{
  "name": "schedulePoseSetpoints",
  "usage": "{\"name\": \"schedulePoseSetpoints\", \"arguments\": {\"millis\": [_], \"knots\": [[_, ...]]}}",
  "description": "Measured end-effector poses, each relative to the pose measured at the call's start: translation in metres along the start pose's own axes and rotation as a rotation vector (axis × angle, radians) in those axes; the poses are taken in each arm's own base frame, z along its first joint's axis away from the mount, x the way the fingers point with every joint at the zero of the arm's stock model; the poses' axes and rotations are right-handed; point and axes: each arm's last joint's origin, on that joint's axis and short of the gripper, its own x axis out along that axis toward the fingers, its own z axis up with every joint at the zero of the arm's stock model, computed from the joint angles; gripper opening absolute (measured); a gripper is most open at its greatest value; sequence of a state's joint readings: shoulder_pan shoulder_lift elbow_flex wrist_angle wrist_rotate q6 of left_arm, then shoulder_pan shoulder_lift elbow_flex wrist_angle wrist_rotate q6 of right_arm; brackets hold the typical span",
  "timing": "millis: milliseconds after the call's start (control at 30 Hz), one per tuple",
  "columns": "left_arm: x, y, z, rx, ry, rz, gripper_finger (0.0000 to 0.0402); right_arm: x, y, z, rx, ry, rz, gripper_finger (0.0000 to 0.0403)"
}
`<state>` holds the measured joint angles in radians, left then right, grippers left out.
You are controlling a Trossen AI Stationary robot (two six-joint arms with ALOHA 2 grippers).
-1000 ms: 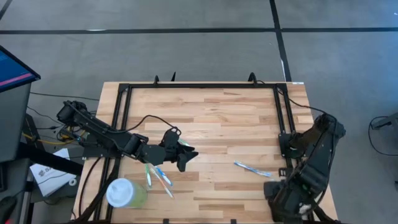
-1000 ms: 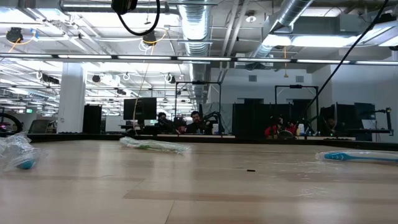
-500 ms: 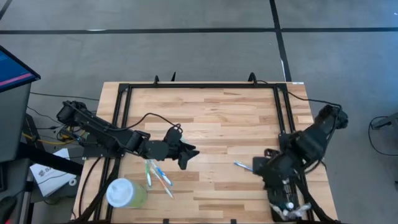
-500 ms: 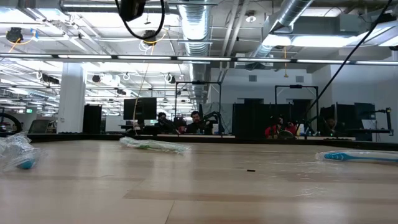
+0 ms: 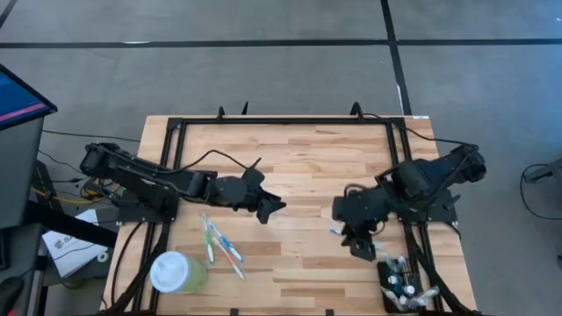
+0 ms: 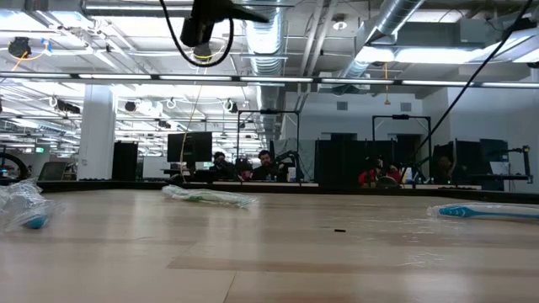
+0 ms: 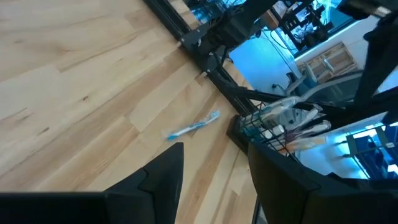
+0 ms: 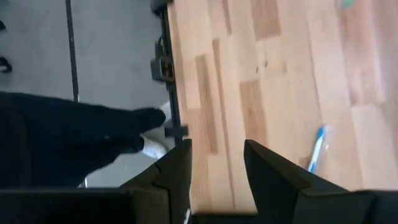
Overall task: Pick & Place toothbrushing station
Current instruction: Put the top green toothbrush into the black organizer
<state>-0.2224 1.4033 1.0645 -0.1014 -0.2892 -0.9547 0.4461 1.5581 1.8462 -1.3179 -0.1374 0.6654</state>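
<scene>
The toothbrushing station (image 5: 401, 281), a small black holder with toothbrushes stuck in its top, stands at the table's near right corner, by the black rail. It also shows in the left wrist view (image 7: 280, 124). My right gripper (image 5: 358, 246) hovers open to the left of it, above a blue toothbrush (image 5: 337, 232) that lies flat on the wood. Its fingers (image 8: 216, 149) have nothing between them. My left gripper (image 5: 270, 209) hangs open over the table's middle, and its fingers (image 7: 214, 155) are empty too.
Several loose toothbrushes (image 5: 221, 246) lie near the left front, beside a pale green cup with a white lid (image 5: 176, 272). A black frame rail (image 5: 402, 149) runs around the table. A person's dark leg and shoe (image 8: 93, 137) show beyond the table's edge.
My right gripper has swung up from the near right corner toward the table's middle, uncovering the toothbrushing station, which stays where it was. My left gripper has moved a little toward the far edge and the right.
</scene>
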Motion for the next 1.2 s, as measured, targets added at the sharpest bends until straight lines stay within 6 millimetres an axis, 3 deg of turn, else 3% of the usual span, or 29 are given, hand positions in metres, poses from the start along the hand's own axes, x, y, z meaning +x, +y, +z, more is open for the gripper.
{"name": "schedulePoseSetpoints", "arguments": {"millis": [367, 567, 700, 933, 1067, 1200], "knots": [[0.005, 0.037, 0.012, -0.132, 0.245, 0.133, 0.0175, -0.016, -0.031, 0.056, -0.018, -0.293, 0.172, 0.0135], [0.004, 0.05, 0.014, -0.235, 0.278, 0.229, 0.0175, -0.027, -0.048, 0.077, -0.042, -0.415, 0.226, 0.012], [0.004, 0.054, 0.015, -0.342, 0.285, 0.265, 0.0175, -0.029, -0.055, 0.084, -0.084, -0.458, 0.258, 0.0116], [0.01, 0.07, 0.013, -0.519, 0.335, 0.379, 0.0175, -0.005, -0.064, 0.091, -0.182, -0.466, 0.424, 0.0115], [0.028, 0.081, 0.007, -0.589, 0.401, 0.429, 0.0175, 0.007, -0.067, 0.09, -0.204, -0.447, 0.46, 0.0115], [0.048, 0.093, -0.006, -0.678, 0.479, 0.49, 0.0175, 0.004, -0.064, 0.084, -0.287, -0.467, 0.5, 0.0115]]}}
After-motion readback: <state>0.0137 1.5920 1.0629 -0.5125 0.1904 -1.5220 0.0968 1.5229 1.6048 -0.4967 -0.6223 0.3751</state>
